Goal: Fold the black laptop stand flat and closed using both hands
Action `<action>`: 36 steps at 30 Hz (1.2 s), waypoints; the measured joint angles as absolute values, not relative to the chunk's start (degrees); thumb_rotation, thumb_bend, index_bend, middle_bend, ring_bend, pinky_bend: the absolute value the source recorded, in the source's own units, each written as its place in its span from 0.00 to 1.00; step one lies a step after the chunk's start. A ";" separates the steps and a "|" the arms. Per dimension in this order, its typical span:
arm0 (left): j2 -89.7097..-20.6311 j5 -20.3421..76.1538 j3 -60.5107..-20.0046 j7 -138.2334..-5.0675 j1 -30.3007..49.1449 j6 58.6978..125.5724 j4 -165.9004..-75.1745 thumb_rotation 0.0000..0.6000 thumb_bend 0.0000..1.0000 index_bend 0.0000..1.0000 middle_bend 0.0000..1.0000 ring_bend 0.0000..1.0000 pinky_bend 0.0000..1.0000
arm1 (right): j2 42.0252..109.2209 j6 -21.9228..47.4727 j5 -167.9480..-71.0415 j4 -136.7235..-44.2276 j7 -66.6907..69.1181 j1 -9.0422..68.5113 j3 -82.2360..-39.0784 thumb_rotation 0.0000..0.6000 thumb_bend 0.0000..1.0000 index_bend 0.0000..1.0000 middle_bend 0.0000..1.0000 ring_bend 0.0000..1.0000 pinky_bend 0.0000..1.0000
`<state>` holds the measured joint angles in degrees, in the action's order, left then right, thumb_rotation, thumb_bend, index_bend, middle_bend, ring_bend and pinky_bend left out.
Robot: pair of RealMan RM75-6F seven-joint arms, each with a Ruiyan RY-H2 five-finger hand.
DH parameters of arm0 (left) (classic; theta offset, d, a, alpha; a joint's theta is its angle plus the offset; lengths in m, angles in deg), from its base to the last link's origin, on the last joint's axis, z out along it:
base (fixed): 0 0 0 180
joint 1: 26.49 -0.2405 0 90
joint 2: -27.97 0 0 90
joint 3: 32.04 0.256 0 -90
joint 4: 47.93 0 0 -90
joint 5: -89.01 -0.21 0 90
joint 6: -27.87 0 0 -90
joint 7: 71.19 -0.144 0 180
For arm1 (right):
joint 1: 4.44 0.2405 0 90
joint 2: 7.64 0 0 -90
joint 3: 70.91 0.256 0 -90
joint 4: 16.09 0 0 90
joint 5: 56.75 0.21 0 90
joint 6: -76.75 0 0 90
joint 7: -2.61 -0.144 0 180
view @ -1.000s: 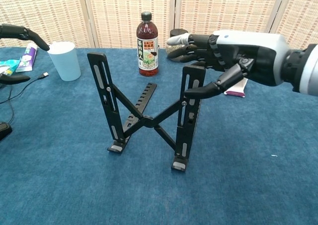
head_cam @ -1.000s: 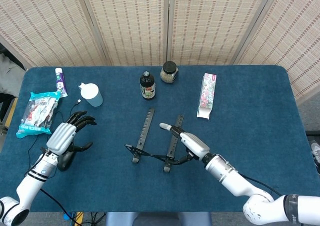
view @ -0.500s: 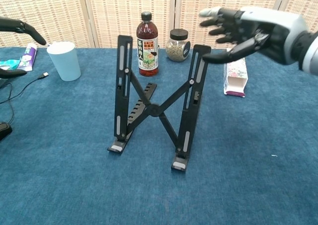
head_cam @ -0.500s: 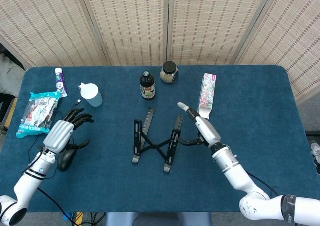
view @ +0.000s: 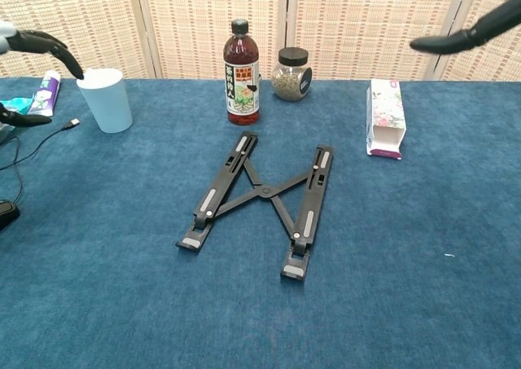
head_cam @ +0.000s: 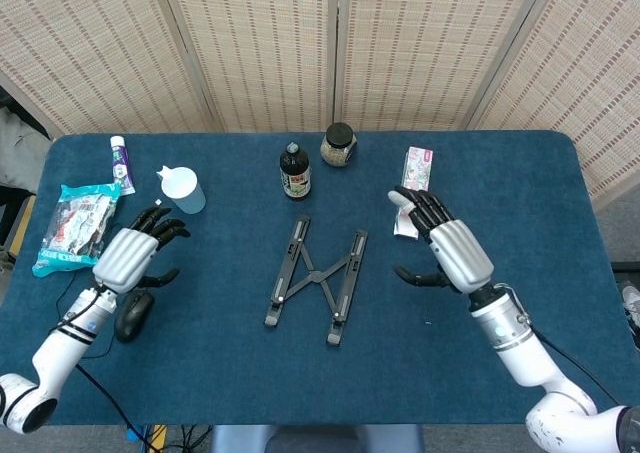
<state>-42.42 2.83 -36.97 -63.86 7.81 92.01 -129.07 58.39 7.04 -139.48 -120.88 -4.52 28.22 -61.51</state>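
Robot hands (head_cam: 452,251) (head_cam: 130,256) open, clear of flattened laptop stand (head_cam: 316,279).

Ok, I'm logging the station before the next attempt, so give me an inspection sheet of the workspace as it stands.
Surface: blue cloth table, no spills seen.
Job's things: black laptop stand lies flat on the table, its two rails apart and the cross-links in an X, not closed.
Clutter: dark drink bottle, lidded jar, floral carton, pale blue cup, tube, snack packet, black mouse.
Hands: left hand and right hand are both off the stand, fingers apart, holding nothing.
Cables: thin black cable by the cup.
Surroundings: woven folding screens behind the table.
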 measured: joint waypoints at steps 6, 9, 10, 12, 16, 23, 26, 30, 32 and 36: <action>-45.65 1.84 -36.88 -67.58 11.35 87.90 -124.13 1.00 0.22 0.27 0.20 0.06 0.04 | 57.23 9.78 -142.54 -119.62 5.79 28.90 -63.61 1.00 0.12 0.00 0.04 0.00 0.00; -47.84 0.93 -36.64 -68.05 13.28 85.89 -121.19 1.00 0.22 0.27 0.20 0.06 0.04 | 57.54 11.01 -143.97 -118.55 10.18 29.39 -64.53 1.00 0.09 0.00 0.04 0.00 0.00; -48.52 0.63 -36.55 -68.13 13.85 85.35 -120.34 1.00 0.22 0.27 0.20 0.06 0.04 | 57.76 11.39 -144.37 -118.24 11.35 29.56 -64.80 1.00 0.08 0.00 0.05 0.00 0.00; -50.23 -0.07 -36.38 -68.19 15.04 84.43 -118.40 1.00 0.22 0.26 0.20 0.06 0.04 | 58.49 12.33 -145.30 -117.54 13.79 29.99 -65.39 1.00 0.06 0.00 0.05 0.00 0.00; -53.79 -0.85 -36.20 -67.54 16.86 83.19 -114.80 1.00 0.22 0.26 0.19 0.07 0.04 | 60.94 14.19 -146.24 -115.47 17.43 30.95 -66.12 1.00 0.04 0.00 0.06 0.00 0.00; -58.88 -1.10 -35.60 -65.50 18.65 82.08 -109.15 1.00 0.22 0.26 0.19 0.07 0.04 | 64.67 16.84 -144.57 -110.14 20.97 32.56 -65.67 1.00 0.04 0.00 0.06 0.00 0.00; -58.96 -1.19 -35.13 -65.33 18.45 82.73 -108.90 1.00 0.22 0.26 0.19 0.07 0.04 | 67.23 18.39 -143.18 -106.39 22.44 33.60 -65.19 1.00 0.04 0.00 0.06 0.00 0.00; -57.91 -1.17 -34.80 -65.42 17.62 84.29 -110.11 1.00 0.22 0.26 0.19 0.07 0.04 | 71.67 20.50 -141.81 -100.32 24.13 35.39 -64.63 1.00 0.04 0.00 0.06 0.00 0.00; -57.03 -1.12 -34.65 -65.63 17.06 85.17 -111.21 1.00 0.22 0.26 0.19 0.07 0.04 | 73.66 21.42 -141.32 -97.68 24.64 36.21 -64.45 1.00 0.04 0.00 0.06 0.00 0.00; -55.16 -1.07 -34.27 -66.23 15.99 86.63 -113.70 1.00 0.22 0.26 0.19 0.07 0.04 | 77.49 23.24 -140.19 -92.50 25.43 37.77 -64.20 1.00 0.04 0.00 0.06 0.00 0.00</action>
